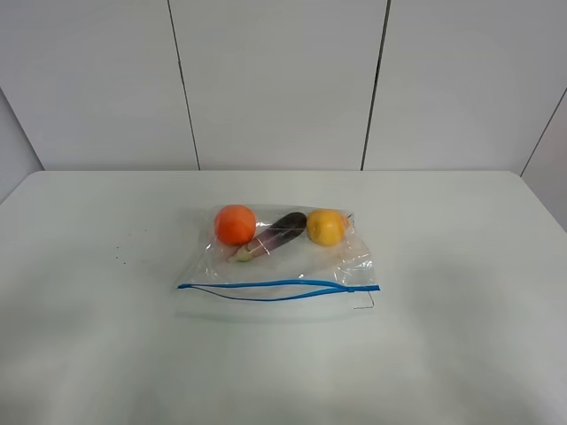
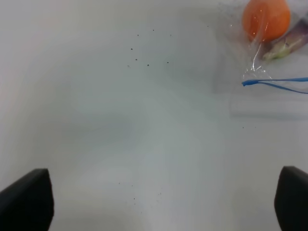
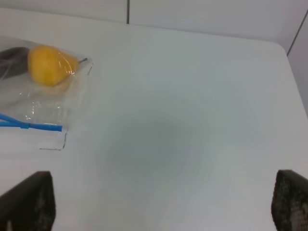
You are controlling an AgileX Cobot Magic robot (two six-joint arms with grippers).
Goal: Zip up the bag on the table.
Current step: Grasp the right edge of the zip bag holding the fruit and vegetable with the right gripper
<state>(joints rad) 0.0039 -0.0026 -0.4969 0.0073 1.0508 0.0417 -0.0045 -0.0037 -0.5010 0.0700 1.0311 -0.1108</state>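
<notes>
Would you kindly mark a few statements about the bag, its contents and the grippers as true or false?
1. The clear plastic zip bag lies on the white table. True.
2. Its thin blue zipper strip is fully shut. False: its two strands gape apart over most of its length.
3. A dark purple aubergine lies between the round orange fruit and the yellow fruit. True.
4. The left gripper grips the bag. False: it is open, off the bag, holding nothing.

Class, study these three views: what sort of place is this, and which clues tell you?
Probably a robot test room or lab rather than a home: a plain white table, blank panelled walls behind it, and a single bag of fruit set mid-table.
</notes>
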